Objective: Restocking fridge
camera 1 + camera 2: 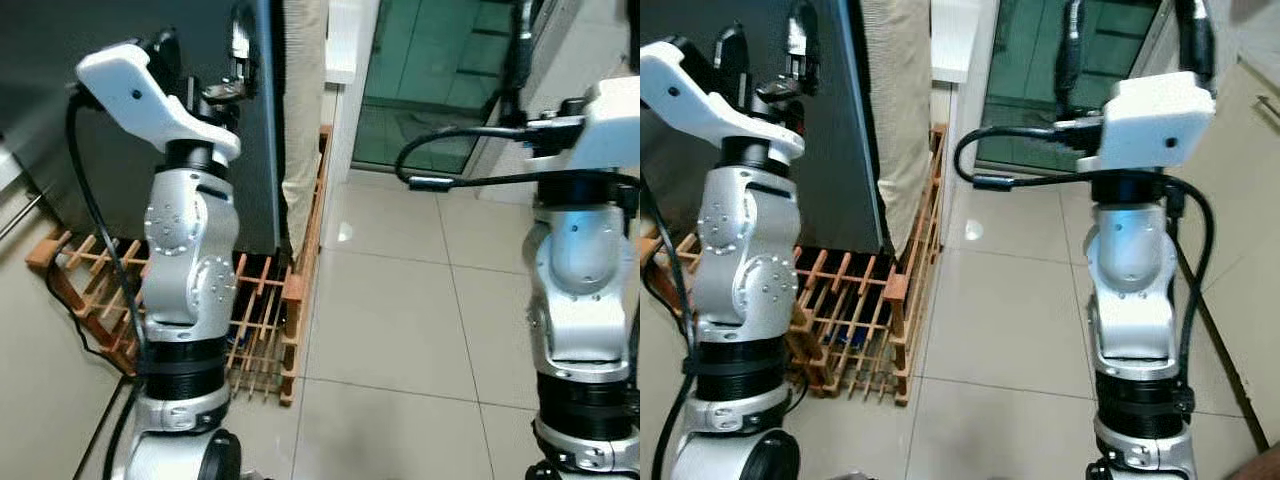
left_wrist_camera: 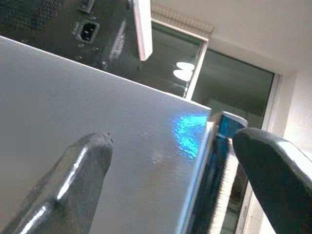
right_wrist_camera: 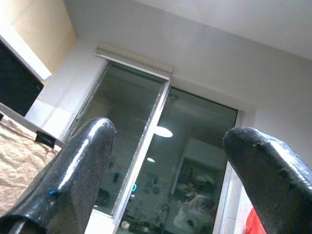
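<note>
- The left gripper (image 2: 170,185) was raised against the dark side panel of the fridge (image 1: 120,120), its jaws spread apart on either side of the panel's front edge and holding nothing.
- The right gripper (image 3: 170,180) was lifted high, pointing at a glass door (image 3: 161,161), its jaws spread wide and empty.
- A wooden bottle rack (image 1: 265,320) stood on the tiled floor (image 1: 400,320) at the foot of the fridge.
- A beige curtain (image 1: 895,110) hung just beside the fridge's edge.

Soft indoor light — blurred fingers (image 2: 73,185)
</note>
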Available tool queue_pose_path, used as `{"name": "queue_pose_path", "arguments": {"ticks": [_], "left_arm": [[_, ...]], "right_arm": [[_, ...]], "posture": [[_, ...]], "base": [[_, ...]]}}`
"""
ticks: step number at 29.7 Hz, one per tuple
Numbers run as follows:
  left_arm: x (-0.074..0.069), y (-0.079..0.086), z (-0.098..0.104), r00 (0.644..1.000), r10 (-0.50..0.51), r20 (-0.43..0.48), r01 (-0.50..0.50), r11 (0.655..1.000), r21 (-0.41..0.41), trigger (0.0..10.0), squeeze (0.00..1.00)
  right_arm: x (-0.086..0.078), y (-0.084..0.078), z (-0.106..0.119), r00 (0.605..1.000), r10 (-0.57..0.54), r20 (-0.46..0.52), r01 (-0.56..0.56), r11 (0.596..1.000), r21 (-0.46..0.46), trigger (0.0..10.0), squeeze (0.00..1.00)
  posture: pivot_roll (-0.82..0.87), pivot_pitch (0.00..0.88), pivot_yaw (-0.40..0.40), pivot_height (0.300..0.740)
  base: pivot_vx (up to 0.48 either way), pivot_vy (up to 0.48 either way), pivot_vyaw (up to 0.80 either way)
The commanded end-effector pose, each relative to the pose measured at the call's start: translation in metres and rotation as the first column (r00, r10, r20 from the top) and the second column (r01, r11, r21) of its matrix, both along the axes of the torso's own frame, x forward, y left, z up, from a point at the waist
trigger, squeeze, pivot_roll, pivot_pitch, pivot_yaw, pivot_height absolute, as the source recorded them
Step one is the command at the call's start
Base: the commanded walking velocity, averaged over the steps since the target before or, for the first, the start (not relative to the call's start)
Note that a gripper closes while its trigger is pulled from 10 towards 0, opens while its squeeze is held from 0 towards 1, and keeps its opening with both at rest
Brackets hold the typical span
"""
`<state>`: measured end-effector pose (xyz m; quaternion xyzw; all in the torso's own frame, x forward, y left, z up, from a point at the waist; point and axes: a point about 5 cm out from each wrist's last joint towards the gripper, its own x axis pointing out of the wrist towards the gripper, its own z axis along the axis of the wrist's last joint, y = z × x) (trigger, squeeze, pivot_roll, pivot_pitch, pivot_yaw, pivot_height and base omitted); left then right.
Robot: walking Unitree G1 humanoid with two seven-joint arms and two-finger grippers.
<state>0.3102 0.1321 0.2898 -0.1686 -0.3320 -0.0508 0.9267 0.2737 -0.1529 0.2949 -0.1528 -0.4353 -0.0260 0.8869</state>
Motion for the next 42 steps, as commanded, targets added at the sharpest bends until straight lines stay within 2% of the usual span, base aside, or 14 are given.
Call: {"name": "queue_pose_path", "arguments": {"ticks": [1, 8, 10, 11, 12, 13, 14, 17, 22, 23, 25, 32, 39, 42], "left_arm": [[-0.003, -0.008, 0.005, 0.999, -0.035, 0.030, 0.035, 0.999, 0.011, 10.0, 0.00], [0.003, -0.009, -0.002, 0.999, -0.018, -0.030, 0.019, 0.999, 0.046, 10.0, 0.00], [0.006, -0.011, -0.010, 0.997, -0.027, -0.073, 0.034, 0.995, 0.098, 10.0, 0.00], [0.006, -0.011, -0.010, 0.997, -0.027, -0.073, 0.034, 0.995, 0.098, 10.0, 0.00], [0.007, -0.010, -0.015, 0.995, -0.026, -0.096, 0.036, 0.993, 0.109, 10.0, 0.00], [0.007, -0.010, -0.015, 0.995, -0.026, -0.096, 0.036, 0.993, 0.109, 10.0, 0.00], [0.009, -0.008, -0.024, 0.989, -0.043, -0.143, 0.061, 0.991, 0.121, 10.0, 0.00], [0.011, -0.007, -0.036, 0.976, -0.032, -0.214, 0.068, 0.984, 0.162, 10.0, 0.00], [0.013, -0.004, -0.049, 0.960, -0.006, -0.279, 0.052, 0.986, 0.158, 10.0, 0.00], [0.012, -0.003, -0.048, 0.964, 0.000, -0.268, 0.046, 0.985, 0.165, 10.0, 0.00], [0.006, -0.001, -0.043, 0.973, -0.048, -0.228, 0.073, 0.992, 0.103, 10.0, 0.00], [-0.004, -0.006, -0.039, 0.980, -0.097, -0.176, 0.119, 0.986, 0.115, 10.0, 0.00], [0.000, -0.004, -0.044, 0.973, -0.078, -0.215, 0.099, 0.991, 0.088, 10.0, 0.00], [0.005, -0.005, -0.050, 0.965, -0.047, -0.260, 0.083, 0.988, 0.128, 10.0, 0.00]], "right_arm": [[0.001, -0.002, -0.005, 1.000, -0.014, -0.018, 0.014, 1.000, -0.011, 10.0, 0.00], [0.007, 0.000, -0.018, 0.996, 0.011, -0.093, -0.012, 1.000, -0.008, 10.0, 0.00], [0.017, 0.001, -0.038, 0.966, 0.083, -0.244, -0.061, 0.994, 0.095, 10.0, 0.00], [0.017, 0.001, -0.038, 0.966, 0.083, -0.244, -0.061, 0.994, 0.095, 10.0, 0.00], [0.021, -0.001, -0.048, 0.946, 0.105, -0.306, -0.059, 0.986, 0.158, 10.0, 0.00], [0.021, -0.001, -0.048, 0.946, 0.105, -0.306, -0.059, 0.986, 0.158, 10.0, 0.00], [0.026, -0.003, -0.065, 0.912, 0.119, -0.393, -0.041, 0.979, 0.200, 10.0, 0.00], [0.028, -0.007, -0.086, 0.863, 0.127, -0.490, -0.013, 0.973, 0.230, 10.0, 0.00], [0.024, -0.007, -0.099, 0.841, 0.130, -0.525, -0.003, 0.971, 0.237, 10.0, 0.00], [0.024, -0.006, -0.100, 0.836, 0.133, -0.532, -0.003, 0.971, 0.238, 10.0, 0.00], [0.024, -0.006, -0.103, 0.827, 0.135, -0.545, -0.001, 0.971, 0.239, 10.0, 0.00], [0.024, -0.010, -0.108, 0.816, 0.121, -0.565, 0.008, 0.975, 0.221, 10.0, 0.00], [0.022, -0.010, -0.110, 0.815, 0.114, -0.569, 0.005, 0.979, 0.203, 10.0, 0.00], [0.022, -0.009, -0.111, 0.814, 0.110, -0.571, 0.006, 0.980, 0.198, 10.0, 0.00]], "posture": [[-0.13, 0.000, -0.015, 0.740], [-0.12, 0.000, -0.015, 0.740], [-0.12, 0.000, -0.015, 0.740], [-0.12, 0.000, -0.015, 0.740], [-0.12, 0.000, -0.015, 0.740], [-0.12, 0.000, -0.015, 0.740], [-0.11, 0.000, -0.013, 0.740], [-0.11, 0.000, -0.011, 0.740], [-0.11, 0.000, -0.004, 0.740], [-0.11, 0.000, -0.002, 0.740], [-0.11, 0.000, -0.001, 0.740], [-0.11, 0.000, -0.005, 0.740], [-0.11, 0.000, -0.007, 0.740], [-0.11, 0.000, -0.004, 0.740]], "base": [[0.262, 0.401, 0.00], [0.037, 0.057, 0.00], [0.000, 0.000, 0.00], [0.000, 0.000, 0.00], [0.000, 0.000, 0.00], [0.000, 0.000, 0.00], [0.000, 0.000, 0.00], [0.000, 0.000, 0.00], [0.000, 0.000, 0.00], [0.000, 0.000, 0.00], [0.000, -0.480, 0.00], [0.000, -0.480, 0.00], [0.000, -0.128, 0.00], [0.000, 0.000, 0.00]]}}
